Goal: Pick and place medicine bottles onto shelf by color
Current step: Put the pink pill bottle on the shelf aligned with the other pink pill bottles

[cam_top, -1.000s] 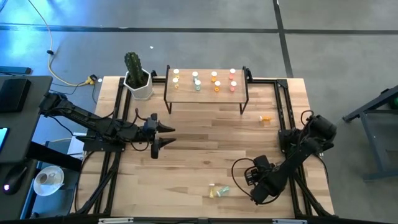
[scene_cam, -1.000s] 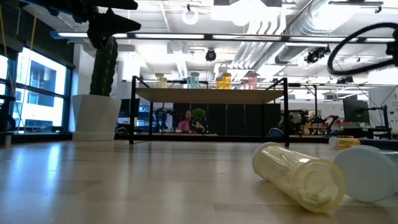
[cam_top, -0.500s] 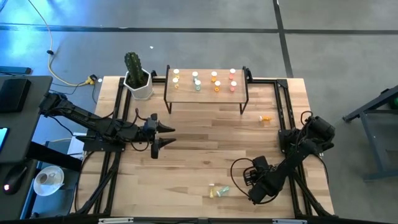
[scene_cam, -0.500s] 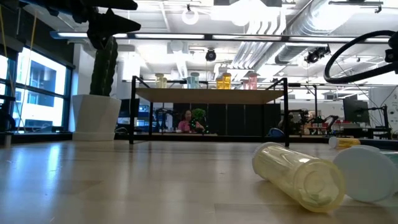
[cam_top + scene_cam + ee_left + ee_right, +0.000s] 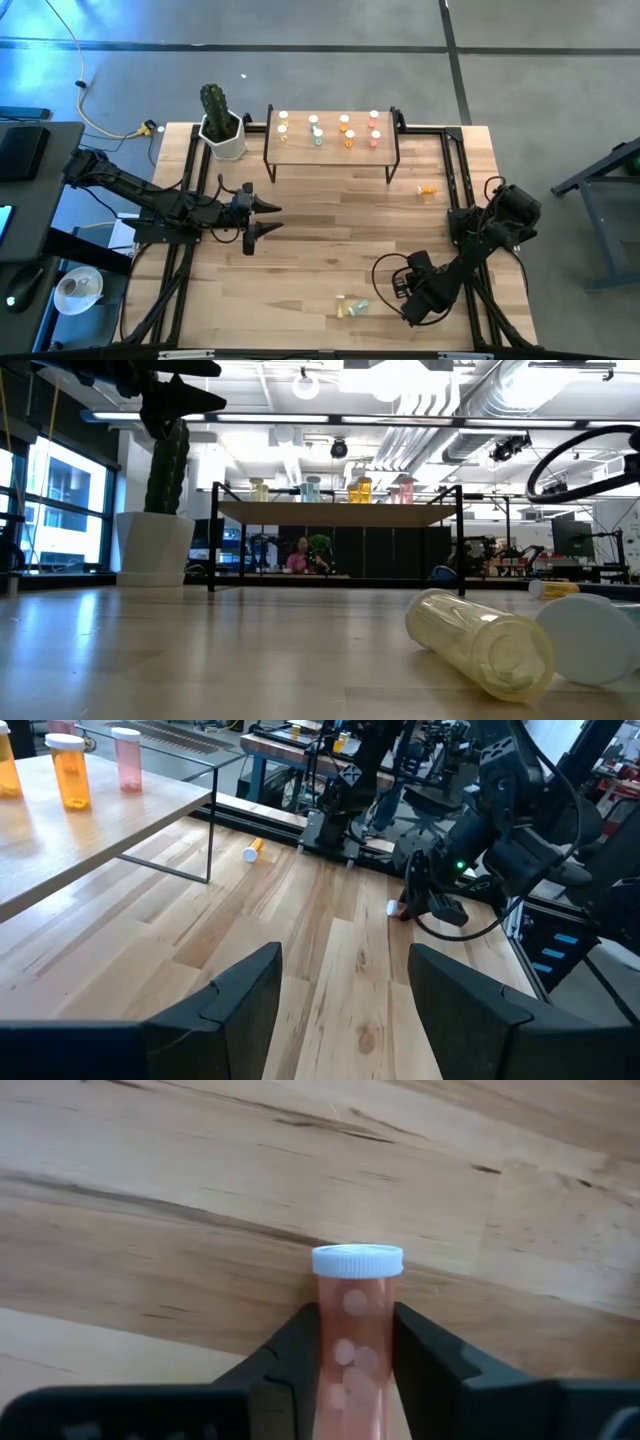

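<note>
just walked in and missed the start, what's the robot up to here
It is sorting small medicine bottles by colour onto a low wooden shelf, where eight already stand. The right gripper, low over the table's near right part, is shut on a pink-red bottle with a white cap. The left gripper hangs open over the table's left side, holding nothing. Still loose on the table are a yellow and a green bottle lying near the front edge and an orange one to the shelf's right.

A cactus (image 5: 214, 102) in a white pot (image 5: 226, 139) stands at the wood tabletop's (image 5: 320, 230) far-left corner.
</note>
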Robot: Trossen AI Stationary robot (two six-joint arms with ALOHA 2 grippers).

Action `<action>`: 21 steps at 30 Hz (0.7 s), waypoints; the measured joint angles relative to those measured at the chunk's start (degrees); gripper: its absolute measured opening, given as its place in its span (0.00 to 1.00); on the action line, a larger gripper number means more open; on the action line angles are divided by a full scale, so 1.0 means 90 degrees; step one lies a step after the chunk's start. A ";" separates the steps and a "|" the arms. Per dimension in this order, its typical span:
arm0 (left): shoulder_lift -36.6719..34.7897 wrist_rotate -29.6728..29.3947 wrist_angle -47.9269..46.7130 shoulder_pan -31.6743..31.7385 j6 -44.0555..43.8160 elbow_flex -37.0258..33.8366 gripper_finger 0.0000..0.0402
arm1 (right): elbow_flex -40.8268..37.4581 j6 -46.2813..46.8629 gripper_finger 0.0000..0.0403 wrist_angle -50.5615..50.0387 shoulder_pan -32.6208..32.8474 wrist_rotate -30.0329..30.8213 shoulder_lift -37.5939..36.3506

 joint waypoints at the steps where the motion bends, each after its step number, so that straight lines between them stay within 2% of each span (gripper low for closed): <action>1: 0.0000 -0.0002 0.0000 0.0000 0.0000 0.0000 0.52 | 0.0014 -0.0003 0.23 -0.0012 0.0001 0.0000 0.0002; 6: 0.0000 0.0000 0.0000 0.0000 0.0000 0.0000 0.52 | 0.0299 -0.0231 0.22 -0.0360 0.0000 0.0094 0.0047; 11: 0.0000 0.0000 0.0000 0.0000 -0.0002 0.0000 0.52 | 0.0600 -0.0546 0.21 -0.0576 0.0000 0.0728 0.0038; 15: 0.0000 0.0000 0.0002 0.0002 0.0000 0.0002 0.52 | 0.0728 -0.0673 0.21 -0.0561 0.0000 0.1845 -0.0082; 21: 0.0000 -0.0005 0.0002 0.0002 0.0006 0.0002 0.52 | 0.0732 -0.0944 0.21 -0.0599 -0.0065 0.4132 -0.0497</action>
